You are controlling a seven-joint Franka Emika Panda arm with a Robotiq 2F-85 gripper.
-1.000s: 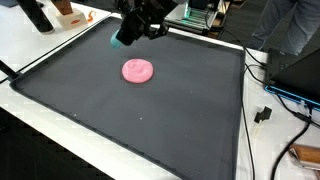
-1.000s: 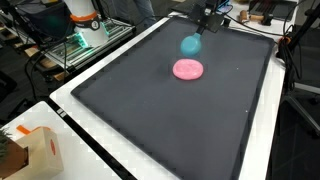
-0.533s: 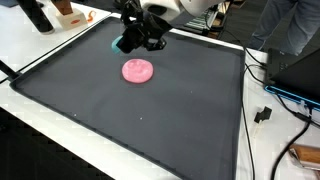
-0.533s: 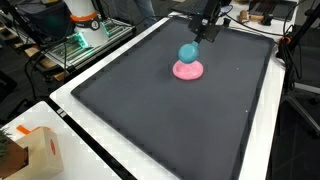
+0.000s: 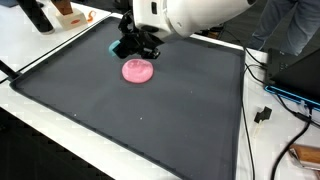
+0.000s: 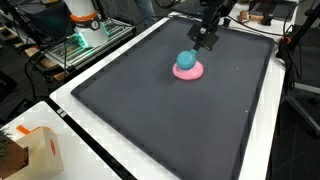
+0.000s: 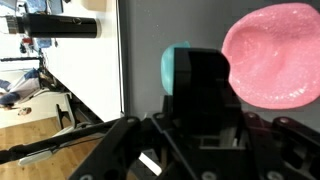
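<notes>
A black mat (image 5: 160,130) covers the white counter (image 5: 40,135); a cardboard box (image 6: 28,152) sits at one corner, with cables (image 5: 262,100) alongside.

The white arm (image 5: 200,12) comes in from the upper right of the frame, wrist bent downward. The hand (image 5: 130,46) sits upper centre, fingers (image 7: 205,85) pinched inward.

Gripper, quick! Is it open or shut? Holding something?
Gripper: shut on the teal object, over the pink disc.
</notes>
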